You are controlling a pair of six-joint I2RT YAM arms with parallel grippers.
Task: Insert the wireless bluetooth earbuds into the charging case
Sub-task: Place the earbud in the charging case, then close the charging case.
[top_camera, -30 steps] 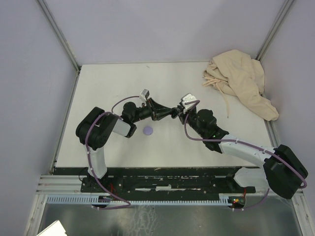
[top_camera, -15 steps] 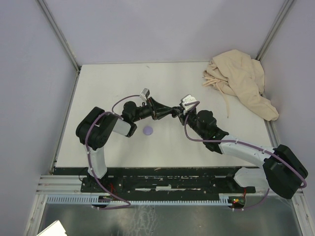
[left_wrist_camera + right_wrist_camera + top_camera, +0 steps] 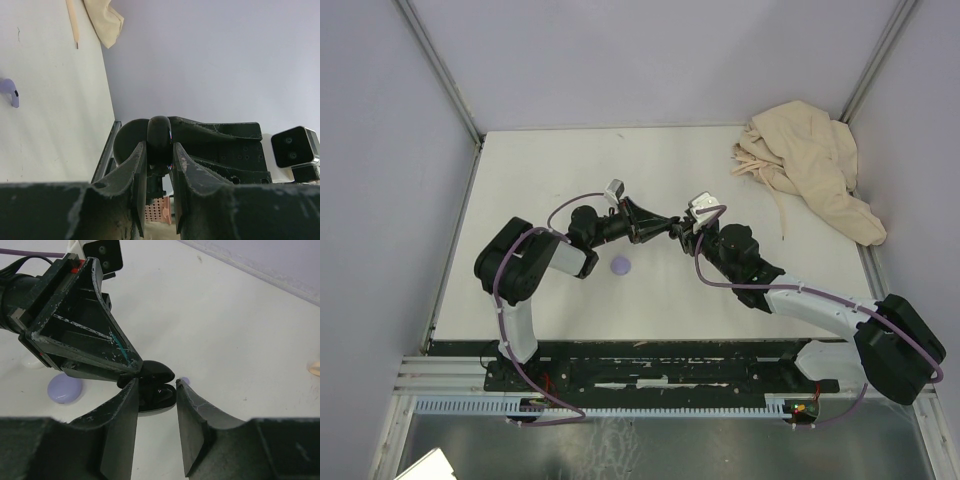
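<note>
- Top external view: hardly anything has moved in the last second. The two arms still meet tip to tip over the middle of the worktop (image 3: 570,170), and the meeting point has crept only a touch toward the far side.
- The lavender disc (image 3: 622,265) has stayed put on the worktop, just near of the left arm.
- Left wrist view: the left fingers (image 3: 137,170) are clenched on a glossy black case (image 3: 160,140), holding it up off the worktop.
- Right wrist view: the right fingers (image 3: 125,410) stand apart on either side of the case's lower part. Whether they are actually pinching it or only bracketing it, I cannot tell.
- One lavender earbud (image 3: 11,92) lies loose on the worktop, out past the fingertips. From the right wrist it peeks out just beside the right-hand finger. No other earbuds show up clearly in any view.
- The cloth (image 3: 810,165) sits bunched in the far right corner, well apart from the action.
- My read: with so little motion, this looks like careful two-handed work on the case, to steady it or open it. No earbud is in the case yet, so the inserting itself is still to come.
- The risk I'd flag is the smooth case slipping or twisting between two sets of fingers.
</note>
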